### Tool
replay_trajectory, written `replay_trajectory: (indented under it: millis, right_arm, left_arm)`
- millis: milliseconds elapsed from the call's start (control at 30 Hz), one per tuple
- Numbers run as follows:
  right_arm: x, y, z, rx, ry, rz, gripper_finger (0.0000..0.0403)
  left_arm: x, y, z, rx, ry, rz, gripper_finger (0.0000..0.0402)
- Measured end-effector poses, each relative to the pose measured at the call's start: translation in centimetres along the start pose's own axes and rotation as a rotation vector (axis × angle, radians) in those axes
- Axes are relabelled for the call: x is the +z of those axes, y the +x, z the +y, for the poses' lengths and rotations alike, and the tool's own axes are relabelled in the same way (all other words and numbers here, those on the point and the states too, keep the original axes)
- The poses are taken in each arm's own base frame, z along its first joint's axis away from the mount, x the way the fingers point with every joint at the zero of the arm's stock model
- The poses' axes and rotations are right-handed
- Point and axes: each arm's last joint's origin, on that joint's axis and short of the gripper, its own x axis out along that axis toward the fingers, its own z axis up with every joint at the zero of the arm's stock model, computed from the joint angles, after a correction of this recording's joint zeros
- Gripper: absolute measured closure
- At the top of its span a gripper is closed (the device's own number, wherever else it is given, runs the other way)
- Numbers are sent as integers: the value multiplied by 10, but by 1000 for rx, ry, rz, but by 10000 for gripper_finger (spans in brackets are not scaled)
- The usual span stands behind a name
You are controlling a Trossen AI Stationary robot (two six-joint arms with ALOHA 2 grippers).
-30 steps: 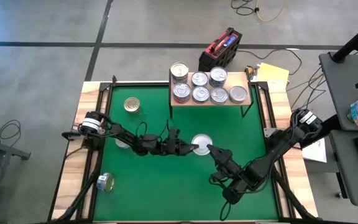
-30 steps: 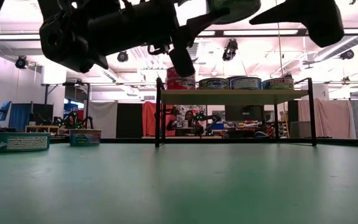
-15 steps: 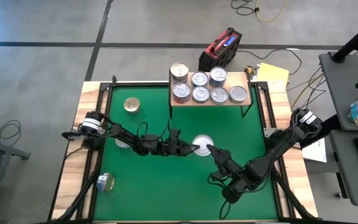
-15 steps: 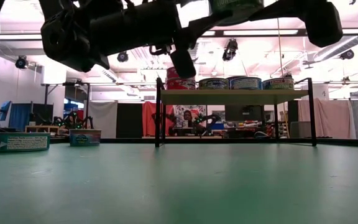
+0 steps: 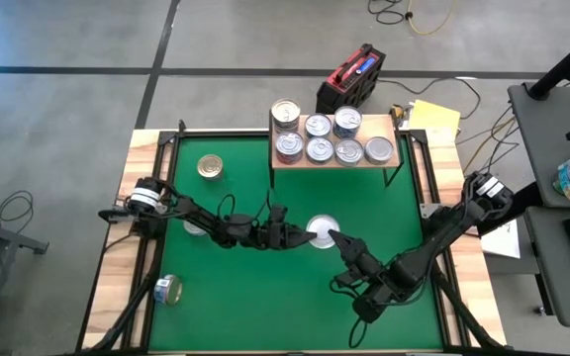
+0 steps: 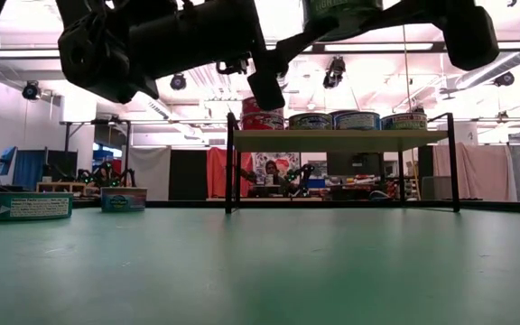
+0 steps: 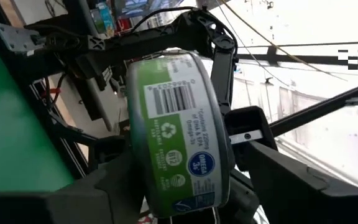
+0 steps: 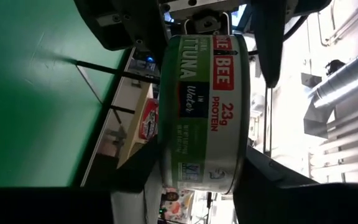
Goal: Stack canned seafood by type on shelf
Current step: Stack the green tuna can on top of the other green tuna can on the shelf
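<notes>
A tuna can [image 5: 321, 230] with a green label and silver lid hangs over the middle of the green mat, high in the low view [image 6: 341, 13]. My right gripper [image 5: 333, 237] comes from the near right and is shut on it. My left gripper [image 5: 308, 235] reaches in from the left and is open. Its fingers [image 7: 291, 183] stand on either side of the can, and a gap shows on one side. The shelf [image 5: 334, 164] stands at the far edge on thin black legs and bears several cans, one stack [image 5: 285, 115] at its left end. My right gripper pinches the can by its two flat ends [image 8: 166, 163], one finger [image 8: 135, 180] on each, at the rim nearest the arm. The fingers come about level from the table's near right. The can is lifted clear of the mat, level, lid up. Whether a finger of my left gripper touches the can [image 7: 179, 124], I cannot tell.
A gold-topped can [image 5: 209, 166] stands at the far left of the mat. Another can [image 5: 194, 228] shows partly under the left arm. A third [image 5: 168, 290] lies on its side near the left front corner. A red box [image 5: 350, 77] lies behind the shelf.
My right gripper's fingers have shut onto the can's two ends. After that my left gripper's fingers have spread apart from it. Both arms and the can have stayed where they were above the mat.
</notes>
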Motion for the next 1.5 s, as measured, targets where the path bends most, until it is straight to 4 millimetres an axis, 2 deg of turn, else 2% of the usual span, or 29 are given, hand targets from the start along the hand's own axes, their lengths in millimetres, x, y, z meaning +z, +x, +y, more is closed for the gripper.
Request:
replay_trajectory:
  millis: [133,300,500,633,800,967,1167,1267,1400,1500]
  right_arm:
    - [-3,-2,-4,1,46,-6,271]
    - [-18,-5,-20,-2,144,-9,271]
    - [-54,-11,-46,-3,343,-6,271]
    - [-84,-15,-56,0,502,0,271]
    - [-114,-17,-62,17,679,15,271]
    - [-129,-13,-59,17,733,49,271]
    - [-138,3,-50,24,711,132,271]
    - [-147,13,-47,60,719,186,271]
    - [-165,21,-55,79,803,240,271]
    - [-183,24,-68,113,911,259,271]
  left_arm:
    - [3,0,-1,-25,49,15,150]
    - [7,1,-3,-70,143,51,149]
    - [7,1,-3,-83,292,65,149]
    - [6,1,-4,-109,425,90,157]
    - [5,-2,-4,-121,536,121,169]
    - [6,-8,-6,-74,642,158,170]
    - [15,-25,-23,-37,730,166,171]
    - [22,-41,-32,47,794,123,171]
    - [29,-64,-42,216,869,60,171]
    - [32,-79,-52,261,901,18,171]
